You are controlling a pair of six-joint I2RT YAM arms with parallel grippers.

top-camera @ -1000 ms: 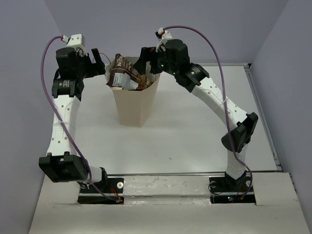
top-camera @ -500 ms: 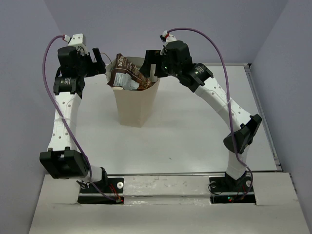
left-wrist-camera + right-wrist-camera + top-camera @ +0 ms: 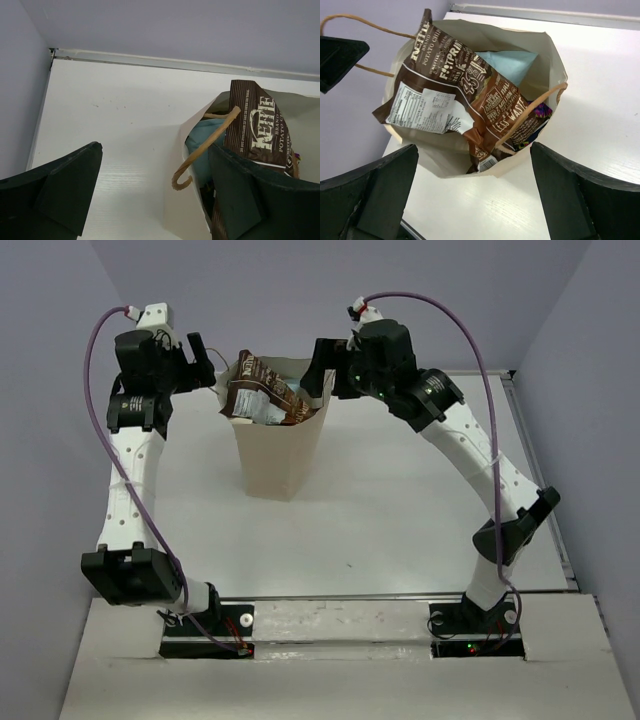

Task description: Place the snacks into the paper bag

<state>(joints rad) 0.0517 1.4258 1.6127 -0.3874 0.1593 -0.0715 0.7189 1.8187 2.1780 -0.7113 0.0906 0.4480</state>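
Observation:
The paper bag stands upright at the back centre of the table, its mouth open. A dark brown packet sticks out of it, over a brown and light blue packet and a purple-blue packet. The orange packet is hidden. My left gripper is open and empty at the bag's left rim; in the left wrist view the bag's wall and a cord handle lie between its fingers. My right gripper is open and empty, just right of and above the bag's mouth.
The white table has a raised rim along its back and right edges. Purple-grey walls stand close behind and to the left of the bag. The arm bases sit at the near edge.
My right gripper has drawn back to the right, off the bag's mouth. My left gripper has stayed in place. The packets stay in the bag.

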